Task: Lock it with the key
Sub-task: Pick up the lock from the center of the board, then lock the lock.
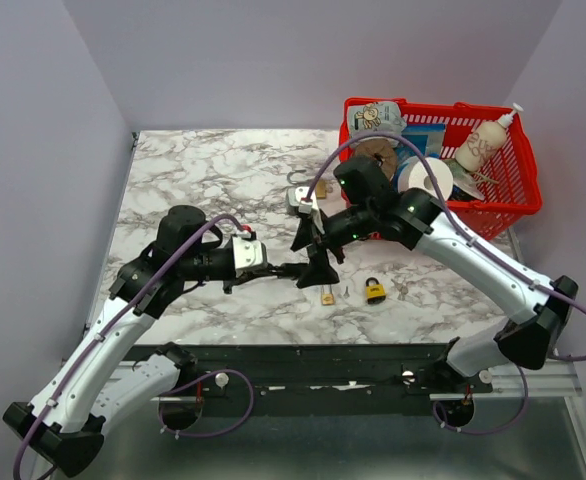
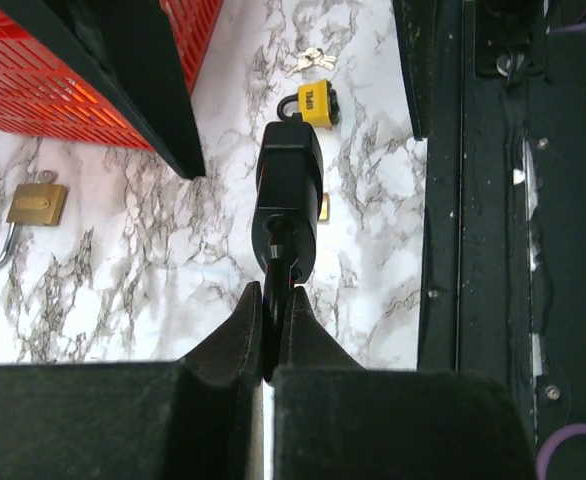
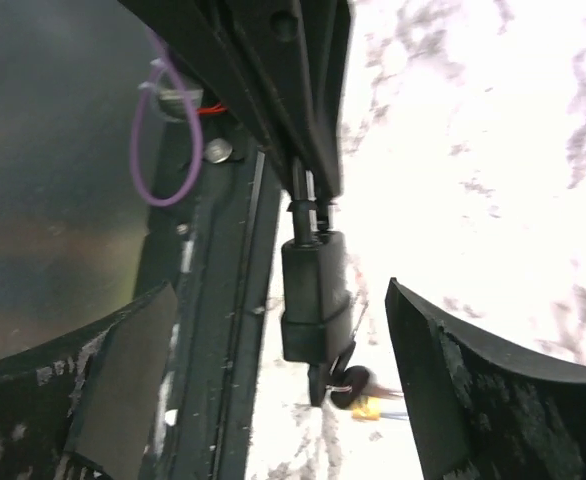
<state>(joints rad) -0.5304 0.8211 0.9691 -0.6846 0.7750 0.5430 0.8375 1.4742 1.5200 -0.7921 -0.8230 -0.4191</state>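
A black padlock [image 1: 320, 270] hangs well above the marble table, near the centre. My left gripper [image 1: 287, 270] is shut on its shackle end; in the left wrist view the fingers [image 2: 235, 335] pinch a thin black bar running into the padlock [image 2: 288, 190]. In the right wrist view the padlock [image 3: 313, 290] hangs with a black key [image 3: 325, 378] in its lower end and a second key on a ring beside it. My right gripper [image 1: 316, 235] is open and empty, its fingers [image 3: 453, 370] standing wide on both sides of the padlock without touching it.
A yellow padlock [image 1: 374, 291] with loose keys [image 1: 401, 291] lies on the table to the right. A brass padlock [image 1: 319, 189] lies behind. A small brass piece [image 1: 327, 297] lies under the black padlock. A red basket [image 1: 508, 195] of items stands at the back right.
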